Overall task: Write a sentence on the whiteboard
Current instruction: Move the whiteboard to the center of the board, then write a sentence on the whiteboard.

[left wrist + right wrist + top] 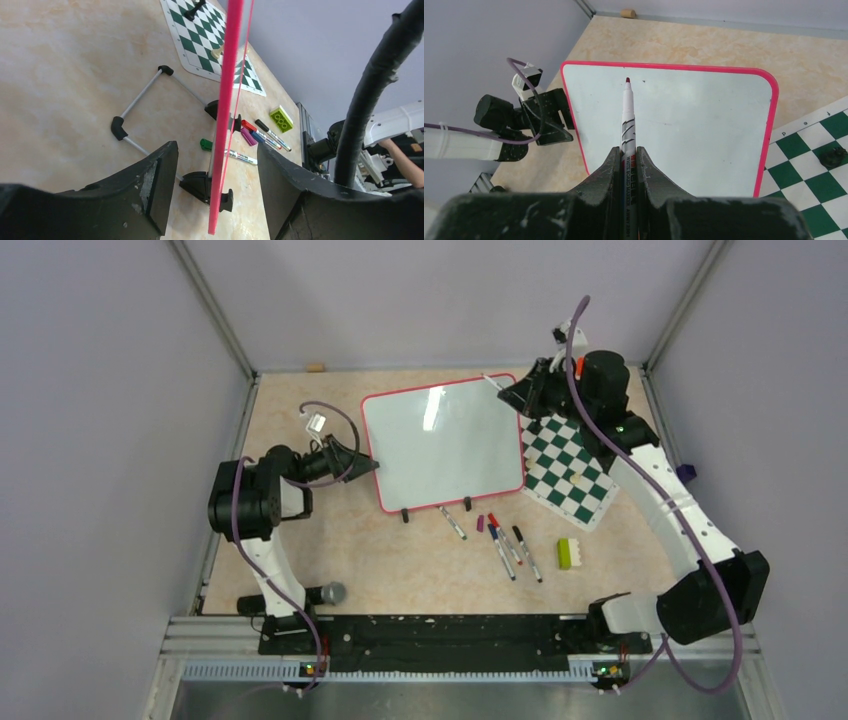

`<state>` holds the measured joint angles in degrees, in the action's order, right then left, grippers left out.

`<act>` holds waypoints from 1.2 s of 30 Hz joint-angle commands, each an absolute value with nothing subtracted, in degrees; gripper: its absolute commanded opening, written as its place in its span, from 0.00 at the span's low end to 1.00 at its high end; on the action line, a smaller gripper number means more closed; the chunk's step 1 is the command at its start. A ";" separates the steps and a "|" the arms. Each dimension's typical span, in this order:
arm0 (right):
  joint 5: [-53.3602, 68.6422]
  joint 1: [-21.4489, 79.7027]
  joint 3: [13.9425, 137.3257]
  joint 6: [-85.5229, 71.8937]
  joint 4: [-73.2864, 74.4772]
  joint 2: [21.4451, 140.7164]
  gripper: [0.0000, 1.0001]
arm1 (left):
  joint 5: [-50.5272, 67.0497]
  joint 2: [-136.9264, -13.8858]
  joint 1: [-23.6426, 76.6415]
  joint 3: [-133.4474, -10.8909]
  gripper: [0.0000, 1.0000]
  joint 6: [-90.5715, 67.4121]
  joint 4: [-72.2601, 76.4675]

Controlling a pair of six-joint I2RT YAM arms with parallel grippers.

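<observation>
The whiteboard [440,445] lies in the middle of the table, and its white face carries no lettering, so the sentence does not show. My left gripper [355,460] is open, with its fingers on either side of the board's pink left rim [227,100] and a gap on both sides. My right gripper [525,390] is shut on a white marker [629,120] with its cap off. The dark red tip [627,80] hovers over the board's face [684,125]. In the top view the marker [497,382] is at the board's far right corner.
A green-and-white chess mat [570,470] lies right of the board and partly under my right arm, with a dark piece [833,157] on it. Several markers [505,550], a purple cap [480,523] and a green-white brick [569,553] lie in front. The board's black feet and wire stand [137,102] show underneath.
</observation>
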<state>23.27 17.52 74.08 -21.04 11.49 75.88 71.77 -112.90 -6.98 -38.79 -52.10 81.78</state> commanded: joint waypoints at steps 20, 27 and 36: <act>15.76 28.84 82.75 -18.08 14.35 82.18 0.00 | 75.53 -113.33 -4.60 -37.87 0.24 -52.63 92.71; 12.33 34.89 88.48 -16.05 18.38 88.02 0.00 | 74.39 -112.17 -3.98 -33.70 0.00 -48.23 92.67; -4.18 46.23 103.10 -17.01 29.72 98.69 0.00 | 75.88 -113.49 -3.78 -36.39 0.00 -48.97 92.71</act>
